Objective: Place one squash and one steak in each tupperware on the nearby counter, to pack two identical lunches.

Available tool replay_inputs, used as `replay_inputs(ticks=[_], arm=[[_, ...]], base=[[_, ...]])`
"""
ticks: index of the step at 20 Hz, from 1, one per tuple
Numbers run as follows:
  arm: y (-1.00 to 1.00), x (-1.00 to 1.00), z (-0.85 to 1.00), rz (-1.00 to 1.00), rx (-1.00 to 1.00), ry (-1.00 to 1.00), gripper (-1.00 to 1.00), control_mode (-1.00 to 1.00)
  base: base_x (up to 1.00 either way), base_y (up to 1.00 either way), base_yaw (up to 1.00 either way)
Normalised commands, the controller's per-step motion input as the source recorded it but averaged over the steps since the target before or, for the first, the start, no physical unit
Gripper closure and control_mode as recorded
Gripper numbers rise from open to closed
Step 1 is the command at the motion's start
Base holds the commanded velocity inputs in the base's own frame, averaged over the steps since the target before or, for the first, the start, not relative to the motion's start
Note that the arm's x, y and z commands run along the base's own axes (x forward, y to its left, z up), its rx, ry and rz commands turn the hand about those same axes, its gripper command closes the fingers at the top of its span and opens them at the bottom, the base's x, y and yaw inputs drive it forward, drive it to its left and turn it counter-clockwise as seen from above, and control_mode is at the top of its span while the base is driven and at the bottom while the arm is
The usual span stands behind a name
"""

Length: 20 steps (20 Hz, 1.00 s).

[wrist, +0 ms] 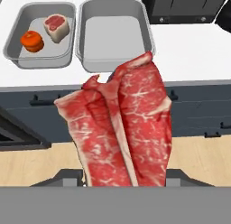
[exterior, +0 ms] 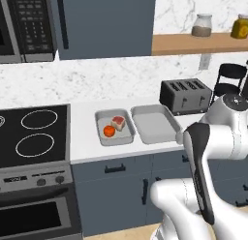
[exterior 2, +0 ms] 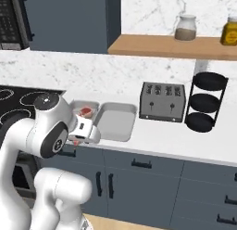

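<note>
The gripper is clamped on a flat steak, which hangs in the hand view in front of the drawer fronts, short of the counter edge and not yet over either container. Its long axis runs up the hand view, the upper end leaning toward the empty tupperware and the lower end sunk between the fingers; the marbled face is turned to the camera, with a pale seam of fat down the middle. The left tupperware already holds a squash and a thick steak, so the empty one beside it, rims seemingly touching, is the likely target. To do this well, the arm should carry the meat forward and clear of the near rim, centre it over the bare floor, and line its length up with the container's longer side before lowering. The slab is floppy-looking, so a low release would keep it from draping over the wall. In the right base view the gripper sits in plain sight just past the arm's elbow, but its height relative to the counter is hard to judge.
</note>
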Motion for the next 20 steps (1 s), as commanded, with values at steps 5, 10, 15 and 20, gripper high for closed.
replay_inputs(ticks=[5,10,15,20], arm=[[0.00,0.00,0.00,0.00,0.00,0.00,1.00,1.00],[0.00,0.00,0.00,0.00,0.00,0.00,1.00,1.00],[0.00,0.00,0.00,0.00,0.00,0.00,1.00,1.00],[0.00,0.53,-0.23,0.00,0.00,0.02,1.00,-1.00]], base=[[0.79,-0.02,0.04],[0.29,-0.12,0.00],[0.24,-0.02,0.00],[0.00,0.00,0.00]])
